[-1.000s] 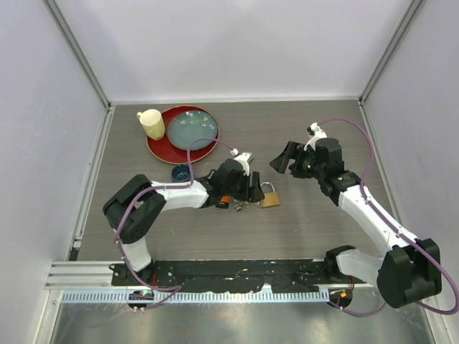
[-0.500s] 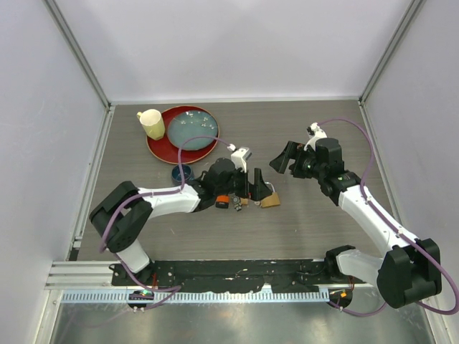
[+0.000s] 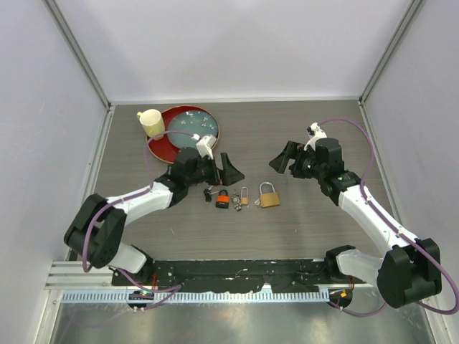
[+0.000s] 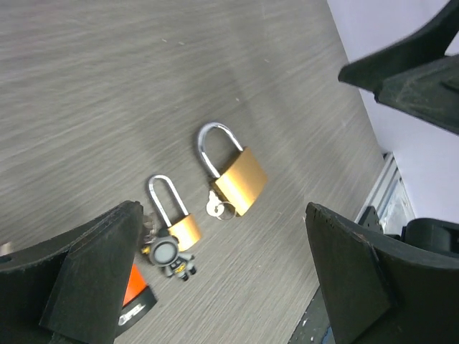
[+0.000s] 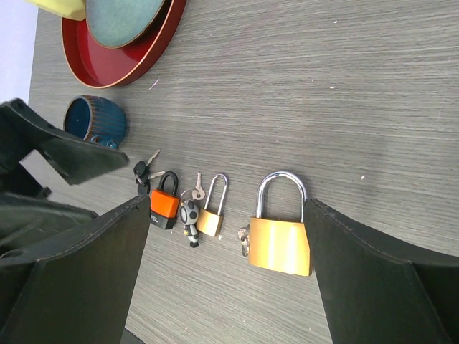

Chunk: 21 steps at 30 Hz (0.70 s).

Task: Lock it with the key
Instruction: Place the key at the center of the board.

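Three padlocks lie in a row on the table [image 3: 323,122] btw the arms. L gripper [image 3: 221,176], spread wide & empty, hangs by the orange padlock [image 3: 223,198] at the row's left end; next come the small brass padlock [image 3: 244,197], then the big brass padlock [image 3: 269,196] w/ a key [image 4: 219,208] at its left side. R gripper [image 3: 281,162], also spread & empty, hovers just beyond the big one & looks the nearer arm; lock's long axis runs near-to-far, shackle toward R gripper, body end toward the arm bases.

Large padlock [image 3: 269,196] right of small padlock [image 3: 244,198]; tray [image 3: 161,147] behind, left.
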Motion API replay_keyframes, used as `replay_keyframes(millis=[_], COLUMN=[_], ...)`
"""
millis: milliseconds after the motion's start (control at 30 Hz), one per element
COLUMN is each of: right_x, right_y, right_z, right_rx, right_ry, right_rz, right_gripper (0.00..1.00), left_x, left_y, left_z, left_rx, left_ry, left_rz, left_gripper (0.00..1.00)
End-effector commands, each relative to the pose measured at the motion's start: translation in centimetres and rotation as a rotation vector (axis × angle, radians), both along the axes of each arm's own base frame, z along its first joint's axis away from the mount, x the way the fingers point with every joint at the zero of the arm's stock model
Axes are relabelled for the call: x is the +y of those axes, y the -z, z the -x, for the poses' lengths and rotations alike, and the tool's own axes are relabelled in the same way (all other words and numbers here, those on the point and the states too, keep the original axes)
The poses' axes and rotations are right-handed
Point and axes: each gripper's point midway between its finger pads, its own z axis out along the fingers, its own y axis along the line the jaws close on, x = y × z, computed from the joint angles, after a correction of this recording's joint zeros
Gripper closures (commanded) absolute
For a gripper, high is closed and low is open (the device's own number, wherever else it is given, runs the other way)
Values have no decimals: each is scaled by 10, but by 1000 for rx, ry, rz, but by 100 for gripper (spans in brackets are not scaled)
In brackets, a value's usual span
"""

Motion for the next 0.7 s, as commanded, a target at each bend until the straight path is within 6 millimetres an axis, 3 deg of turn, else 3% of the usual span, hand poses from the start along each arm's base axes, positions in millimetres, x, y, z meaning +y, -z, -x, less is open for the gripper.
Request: replay_keyframes(millis=[0, 200, 433, 667], right_x=[2, -4, -25, -45], right_y=[-17, -23, -43, -61], right_z=[-7, -8, -12, -10], right_rx=[-35, -43, -107, -172], right_ry=[-1, 22, 123, 204], right_rz=[-9, 11, 72, 121], right_gripper=[8, 8, 7, 7], left_x=[31, 100, 167, 196], left_y=[-32, -34, -74, -105], left_z=[-4, -24, -11, 12], left_rx=[-52, -60, -191, -313], left_ry=[-53, -323, -561, -634], left_rz=[1, -233, -362, -346], left_gripper=[0, 0, 0, 0])
